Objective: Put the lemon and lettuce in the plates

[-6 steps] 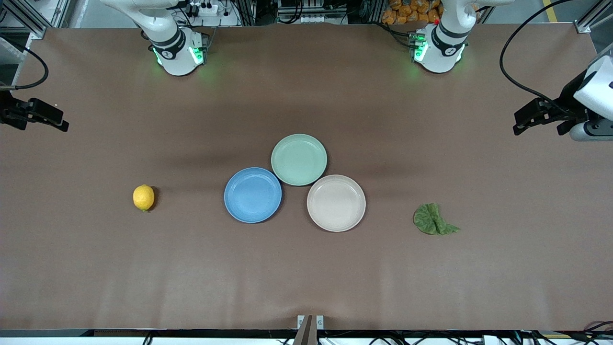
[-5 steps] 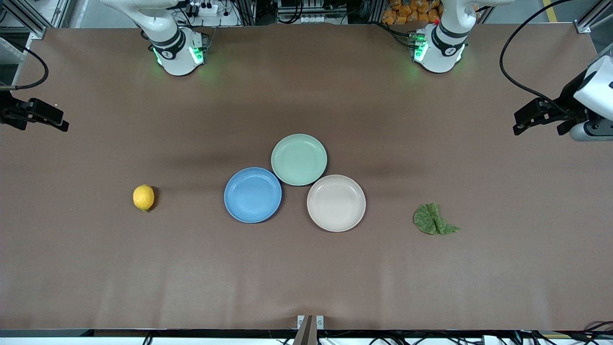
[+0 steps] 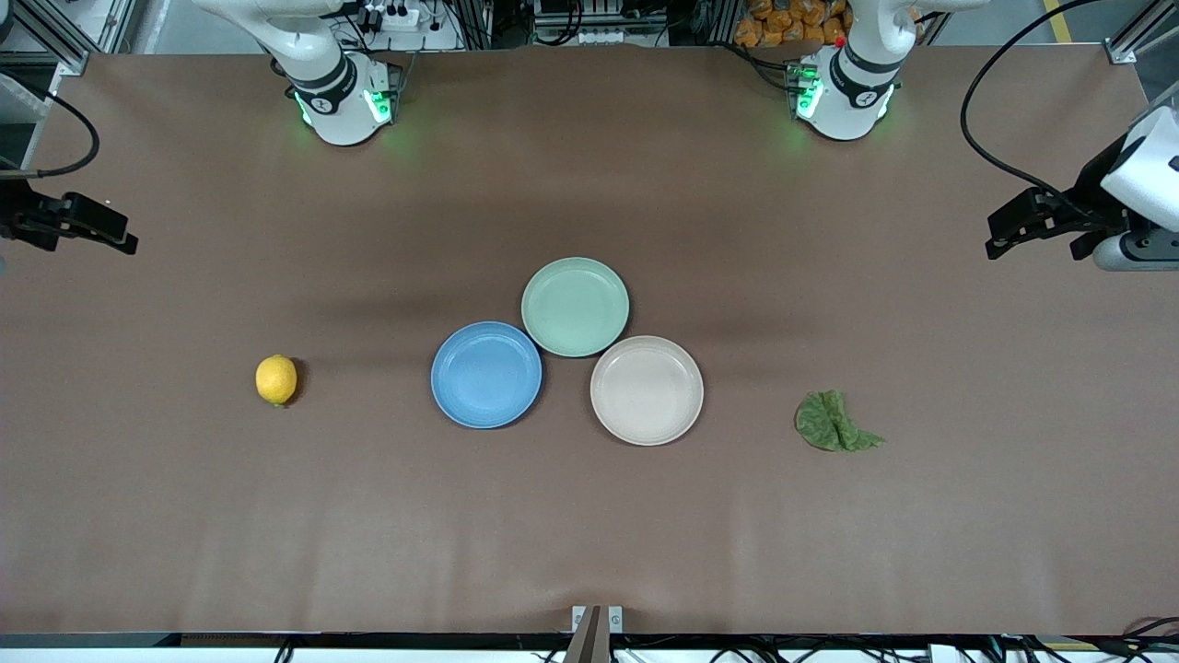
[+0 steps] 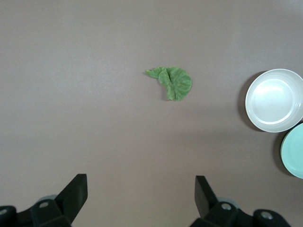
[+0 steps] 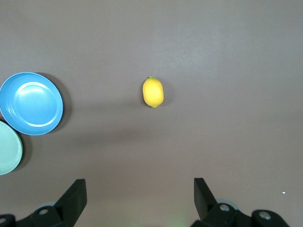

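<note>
Yellow lemon [image 5: 153, 92] well apart from open, empty right tool [image 5: 137, 198], lettuce [image 4: 171, 82] likewise from open left tool [image 4: 139, 196]

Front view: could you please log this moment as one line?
yellow lemon: on table | green lettuce leaf: on table | left gripper: open | right gripper: open

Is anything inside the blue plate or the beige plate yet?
No. The blue plate and the beige plate both show bare insides. The lemon and the lettuce lie on the table; nothing covers either plate.
</note>
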`<state>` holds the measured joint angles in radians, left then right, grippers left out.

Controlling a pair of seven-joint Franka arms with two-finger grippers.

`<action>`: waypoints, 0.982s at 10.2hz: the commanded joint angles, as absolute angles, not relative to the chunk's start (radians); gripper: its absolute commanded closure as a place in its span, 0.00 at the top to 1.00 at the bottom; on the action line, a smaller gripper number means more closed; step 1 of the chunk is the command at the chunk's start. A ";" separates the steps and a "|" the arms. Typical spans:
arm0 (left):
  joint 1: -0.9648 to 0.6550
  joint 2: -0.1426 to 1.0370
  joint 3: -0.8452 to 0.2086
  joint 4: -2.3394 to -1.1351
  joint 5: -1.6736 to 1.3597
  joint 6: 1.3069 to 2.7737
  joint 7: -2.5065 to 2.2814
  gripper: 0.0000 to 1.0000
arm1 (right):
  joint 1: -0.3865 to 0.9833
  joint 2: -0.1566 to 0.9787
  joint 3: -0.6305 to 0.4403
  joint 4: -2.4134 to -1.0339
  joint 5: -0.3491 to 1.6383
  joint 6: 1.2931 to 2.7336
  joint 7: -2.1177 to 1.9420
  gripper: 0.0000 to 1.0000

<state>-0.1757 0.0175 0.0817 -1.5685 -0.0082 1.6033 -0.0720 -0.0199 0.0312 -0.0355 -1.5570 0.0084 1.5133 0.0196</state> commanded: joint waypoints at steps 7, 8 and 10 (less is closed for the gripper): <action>-0.183 0.299 0.083 -1.548 -0.038 1.758 -0.102 1.00 | -0.026 0.047 0.086 -1.857 0.015 1.837 0.141 1.00; -0.183 0.325 0.083 -1.546 -0.040 1.787 -0.136 1.00 | -0.031 0.061 0.086 -1.888 0.015 1.886 0.140 1.00; -0.184 0.386 0.081 -1.549 -0.051 1.865 -0.213 1.00 | -0.035 0.095 0.086 -1.952 0.011 1.983 0.140 1.00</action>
